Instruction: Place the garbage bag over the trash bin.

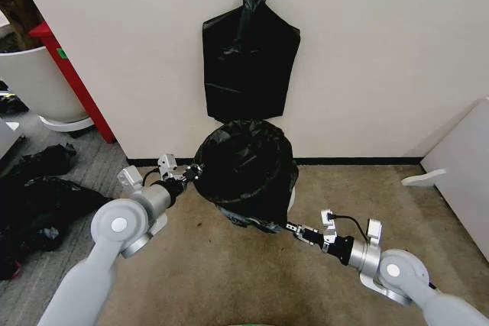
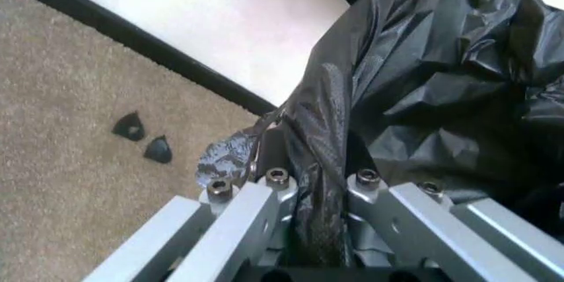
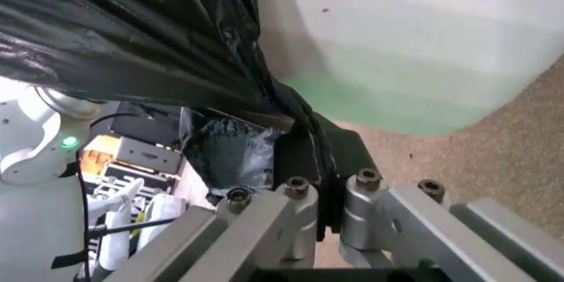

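The glossy black garbage bag (image 1: 244, 166) is draped over the trash bin, and a sliver of the bin's white wall (image 1: 293, 201) shows at its right side. At the bag's left edge my left gripper (image 1: 191, 175) is shut on the film, which is bunched between its fingers (image 2: 275, 193) in the left wrist view. My right gripper (image 1: 289, 228) is shut on the bag's lower front edge, well above the carpet. In the right wrist view a black fold (image 3: 308, 143) runs into the jaws, with the white trash bin (image 3: 414, 51) just beyond.
A flat black bag bundle (image 1: 248, 66) hangs on the wall above the bin. A large white tub (image 1: 34, 82) and a red post (image 1: 75, 82) stand at the left, with black bags (image 1: 42, 196) on the floor. A white panel (image 1: 458, 173) leans at the right. Two black scraps (image 2: 142, 138) lie on the carpet.
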{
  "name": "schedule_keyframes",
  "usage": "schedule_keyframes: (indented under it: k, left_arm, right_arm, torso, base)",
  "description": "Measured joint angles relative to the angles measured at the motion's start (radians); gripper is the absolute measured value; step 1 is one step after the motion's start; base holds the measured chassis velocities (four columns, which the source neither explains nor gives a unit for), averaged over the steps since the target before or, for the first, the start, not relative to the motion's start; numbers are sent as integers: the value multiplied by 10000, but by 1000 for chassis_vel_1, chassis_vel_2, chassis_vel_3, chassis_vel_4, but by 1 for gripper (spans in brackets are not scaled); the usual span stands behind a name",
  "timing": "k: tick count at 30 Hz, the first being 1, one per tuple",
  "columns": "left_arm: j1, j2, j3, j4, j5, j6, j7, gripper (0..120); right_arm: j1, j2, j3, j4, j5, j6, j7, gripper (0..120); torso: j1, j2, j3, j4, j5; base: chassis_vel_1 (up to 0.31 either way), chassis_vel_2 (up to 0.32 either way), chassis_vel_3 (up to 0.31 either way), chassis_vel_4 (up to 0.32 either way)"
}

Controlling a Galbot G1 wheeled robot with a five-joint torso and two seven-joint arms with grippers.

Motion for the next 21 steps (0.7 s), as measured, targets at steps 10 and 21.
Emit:
schedule_keyframes:
  k: [10,21]
  left_arm:
    - [-84,-50,16,131,297,-153,-63,3]
    - [81,126,68,152,1160,-279,96,3]
  right_arm:
    - [-442,-267,94,658,-2247,410,-1131,26]
    - [-546,-510,620,793,-4682,1161,-2394,66]
  torso:
    - [0,0,0,0,1]
    - [0,0,0,-2,-2]
  base:
    - [0,0,0,0]
    - [0,0,0,0]
